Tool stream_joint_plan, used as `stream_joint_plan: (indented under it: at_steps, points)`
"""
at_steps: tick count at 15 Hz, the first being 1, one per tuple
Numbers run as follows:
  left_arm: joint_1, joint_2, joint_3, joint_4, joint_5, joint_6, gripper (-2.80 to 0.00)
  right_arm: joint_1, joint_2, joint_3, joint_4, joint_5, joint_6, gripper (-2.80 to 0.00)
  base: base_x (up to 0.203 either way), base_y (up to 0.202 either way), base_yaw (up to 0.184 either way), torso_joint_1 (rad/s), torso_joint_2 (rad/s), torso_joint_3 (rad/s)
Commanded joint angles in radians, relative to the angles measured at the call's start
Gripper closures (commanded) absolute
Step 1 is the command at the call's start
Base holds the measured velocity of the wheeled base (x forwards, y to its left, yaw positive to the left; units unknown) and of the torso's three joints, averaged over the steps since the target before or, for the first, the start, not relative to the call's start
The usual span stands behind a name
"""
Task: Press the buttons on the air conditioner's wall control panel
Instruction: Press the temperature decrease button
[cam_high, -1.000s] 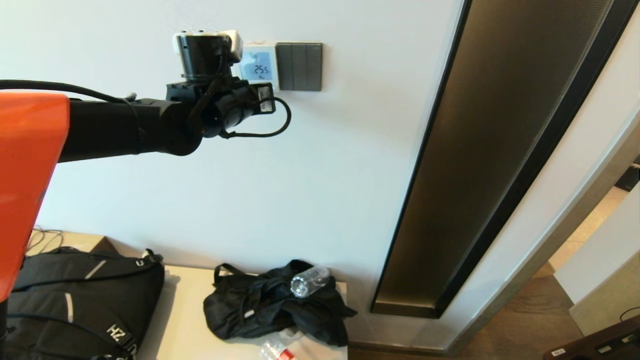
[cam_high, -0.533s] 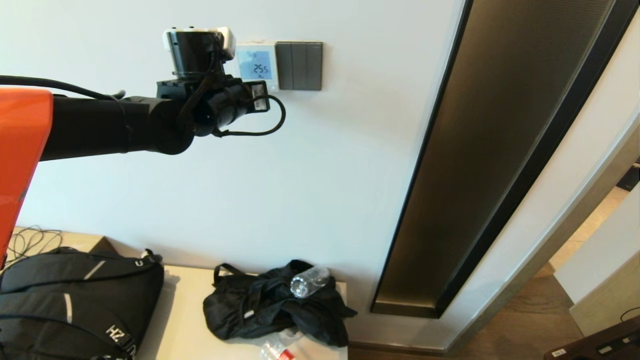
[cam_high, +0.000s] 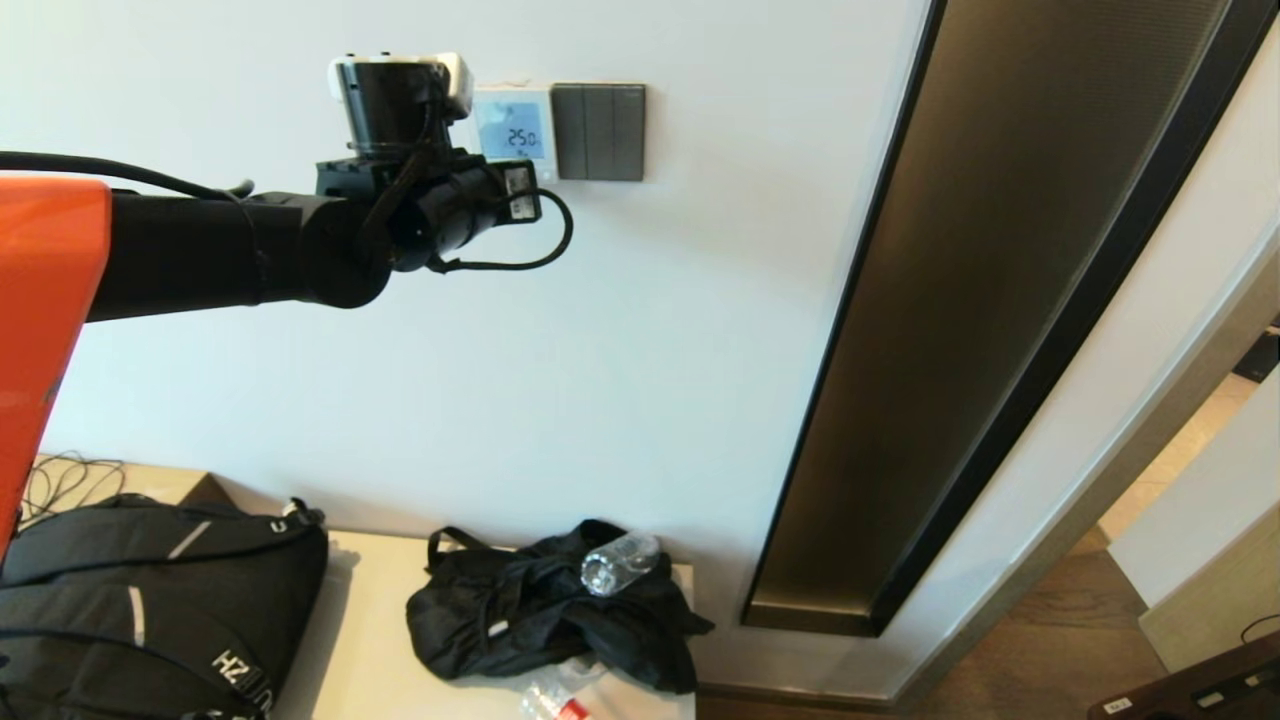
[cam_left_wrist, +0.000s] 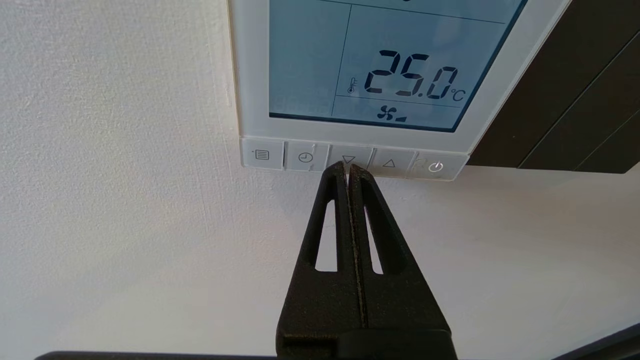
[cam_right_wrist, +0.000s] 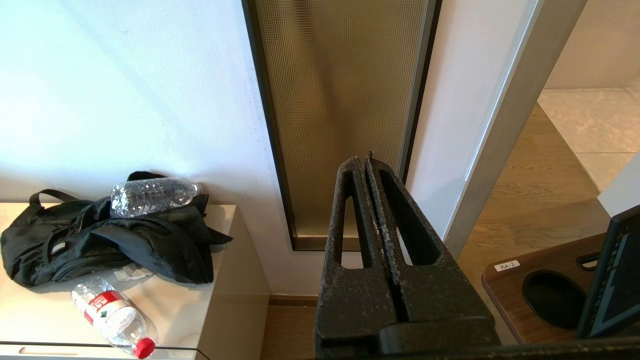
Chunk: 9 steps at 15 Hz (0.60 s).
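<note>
The white control panel (cam_high: 512, 128) hangs on the wall, its blue-lit screen (cam_left_wrist: 380, 65) reading 25.0 °C. A row of small white buttons (cam_left_wrist: 389, 164) runs along its bottom edge. My left gripper (cam_left_wrist: 348, 167) is shut, its tips together and touching the down-arrow button (cam_left_wrist: 348, 159) in the middle of the row. In the head view the left arm (cam_high: 400, 200) reaches up to the panel and hides the fingers and the button strip. My right gripper (cam_right_wrist: 365, 161) is shut and empty, held low and away from the panel, out of the head view.
A dark grey three-part switch plate (cam_high: 598, 132) adjoins the panel's right side. A tall bronze glass strip (cam_high: 1000, 300) runs down the wall to the right. Below, a cabinet top (cam_high: 365, 640) holds black bags (cam_high: 540, 610) and water bottles (cam_right_wrist: 150, 195).
The screen reading has dropped from 25.5 to 25.0. The left arm moved left and slightly up a second ago, then stayed nearly still at the panel.
</note>
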<state>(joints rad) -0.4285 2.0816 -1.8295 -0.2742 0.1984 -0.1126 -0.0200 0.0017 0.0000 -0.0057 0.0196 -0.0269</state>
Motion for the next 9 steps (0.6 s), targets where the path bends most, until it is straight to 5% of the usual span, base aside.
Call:
stream_joint_plan:
  at_steps: [1, 9]
  points:
    - [-0.001, 0.013, -0.008, -0.002, 0.001, -0.001, 0.0, 0.0, 0.001, 0.0, 0.0, 0.0, -0.001, 0.0, 0.0, 0.0, 0.0, 0.0, 0.0, 0.0]
    - [-0.001, -0.007, 0.008, -0.005, 0.001, -0.002, 0.0, 0.0, 0.001, 0.0, 0.0, 0.0, -0.001, 0.0, 0.0, 0.0, 0.0, 0.0, 0.0, 0.0]
